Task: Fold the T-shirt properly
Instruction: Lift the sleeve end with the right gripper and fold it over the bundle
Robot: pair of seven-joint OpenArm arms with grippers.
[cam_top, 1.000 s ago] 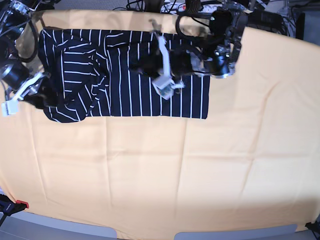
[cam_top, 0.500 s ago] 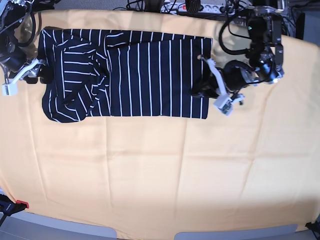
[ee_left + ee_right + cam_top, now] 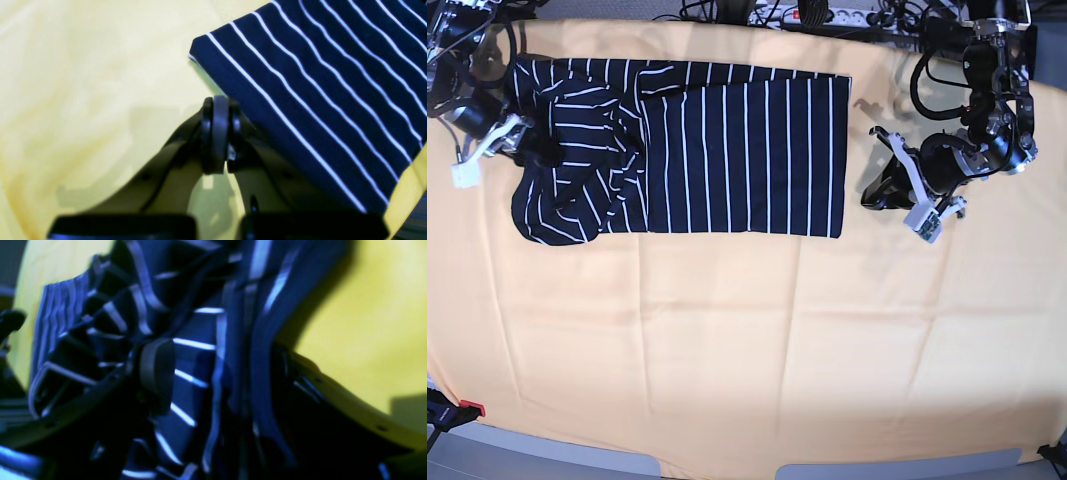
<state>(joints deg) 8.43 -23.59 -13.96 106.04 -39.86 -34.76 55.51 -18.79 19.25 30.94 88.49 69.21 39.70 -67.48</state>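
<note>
Over toward the left edge of the worktop (image 3: 717, 350), up near its far left corner, I can see the right gripper (image 3: 539, 160) right at the outer end of the T-shirt (image 3: 747, 160). Its jaws are spread wide, one to each side of a raised ridge of dark striped cloth; nothing is clenched, though from here I can't tell whether the fingers touch the fabric.

The T-shirt lies along the far edge of the worktop, from that left part to past the middle. Its left portion is bunched and rumpled, with folds running in different directions and a rounded lobe reaching toward the near edge. Next comes a curled bit of cloth, and then the rest spreads out much flatter, its thin white stripes running from the far edge toward the near one. It finishes in a fairly straight side on the right.

Just beyond that side, on the right half of the worktop, the left gripper (image 3: 874, 203) hovers apart from the cloth. Its fingers are pressed together with nothing between them.
</note>
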